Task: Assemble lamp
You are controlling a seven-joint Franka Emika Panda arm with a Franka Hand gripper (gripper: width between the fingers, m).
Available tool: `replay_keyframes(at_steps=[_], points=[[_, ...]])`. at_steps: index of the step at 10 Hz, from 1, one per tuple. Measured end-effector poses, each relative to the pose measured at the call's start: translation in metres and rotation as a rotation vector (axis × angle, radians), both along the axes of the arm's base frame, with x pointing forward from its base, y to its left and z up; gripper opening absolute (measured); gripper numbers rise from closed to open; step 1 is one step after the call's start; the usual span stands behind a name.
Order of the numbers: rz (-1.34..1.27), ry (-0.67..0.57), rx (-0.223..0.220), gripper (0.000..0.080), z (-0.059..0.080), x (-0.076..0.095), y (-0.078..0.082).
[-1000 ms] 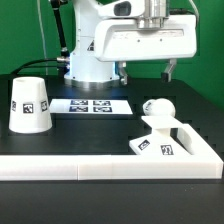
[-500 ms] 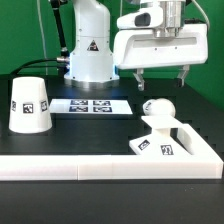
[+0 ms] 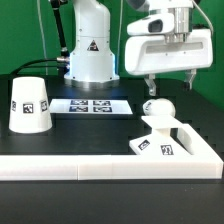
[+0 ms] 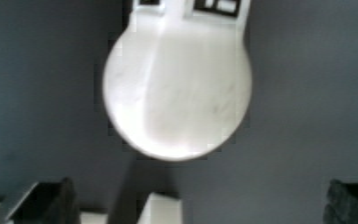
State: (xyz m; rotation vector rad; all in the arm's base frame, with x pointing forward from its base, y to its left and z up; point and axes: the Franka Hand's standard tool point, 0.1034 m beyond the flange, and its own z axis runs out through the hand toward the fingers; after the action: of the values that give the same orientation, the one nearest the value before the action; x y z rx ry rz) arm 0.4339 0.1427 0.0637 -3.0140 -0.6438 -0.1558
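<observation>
The lamp's flat square base (image 3: 163, 147) lies at the exterior view's right, against the white border wall. The round bulb (image 3: 158, 110) lies on its side just behind it. The tapered shade (image 3: 30, 103) stands apart at the exterior view's left. My gripper (image 3: 170, 78) hangs open and empty just above and behind the bulb, fingers spread wide. In the wrist view the bulb (image 4: 176, 90) fills the middle, and the dark fingertips (image 4: 37, 202) show far apart at the frame's corners.
The marker board (image 3: 91, 105) lies flat on the black table between the shade and the base. The long white L-shaped border wall (image 3: 100, 168) runs along the front and right. The arm's white pedestal (image 3: 88, 55) stands behind.
My gripper has moved toward the exterior view's right and a little lower, from behind the marker board to above the bulb. The lamp parts have not moved.
</observation>
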Motion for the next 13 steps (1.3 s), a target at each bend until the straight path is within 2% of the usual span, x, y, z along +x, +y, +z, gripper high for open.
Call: replay_keyframes(at_steps=[3,7,10,11,13], points=[[-0.002,0.062,-0.014,0.0698,-0.001,-0.005,0.001],[-0.007,0.333,-0.073,0.0698,-0.004,-0.008,-0.007],[-0.003,0.526,-0.134,0.0698,-0.003,-0.013,-0.003],[-0.009,0.597,-0.17,0.0698,-0.002,-0.015,-0.005],[-0.011,0.661,-0.193,0.0698,-0.009,-0.011,-0.006]])
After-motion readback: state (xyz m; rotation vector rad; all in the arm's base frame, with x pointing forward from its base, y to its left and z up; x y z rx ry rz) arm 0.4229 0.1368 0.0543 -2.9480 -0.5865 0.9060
